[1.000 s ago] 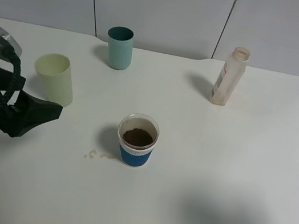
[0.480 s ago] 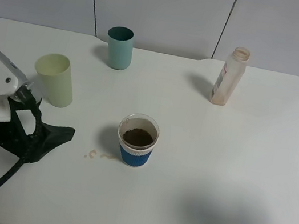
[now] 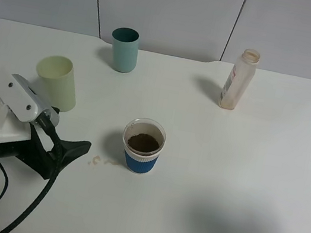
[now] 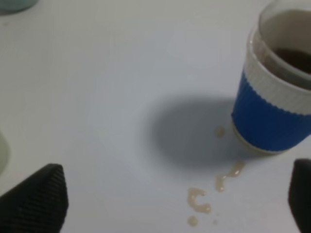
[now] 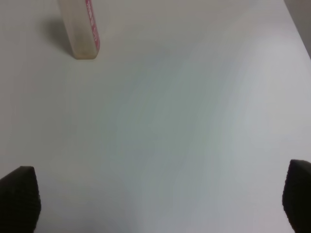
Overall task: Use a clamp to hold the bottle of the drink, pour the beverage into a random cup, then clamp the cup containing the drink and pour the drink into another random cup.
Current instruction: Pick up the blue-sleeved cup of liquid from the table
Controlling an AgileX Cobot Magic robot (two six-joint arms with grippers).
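teal cup (image 3: 124,49) upright near the back of the white table (image 3: 239,186)

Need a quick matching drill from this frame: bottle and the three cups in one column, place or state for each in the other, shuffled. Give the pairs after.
Things
1. bottle
2. blue-sleeved cup
3. pale green cup
4. teal cup

Places or states
a. holds brown liquid
b. farthest right, upright, no cap
c. at the back, left of centre
d. farthest left of the cups

Pairs: 1-b, 2-a, 3-d, 4-c
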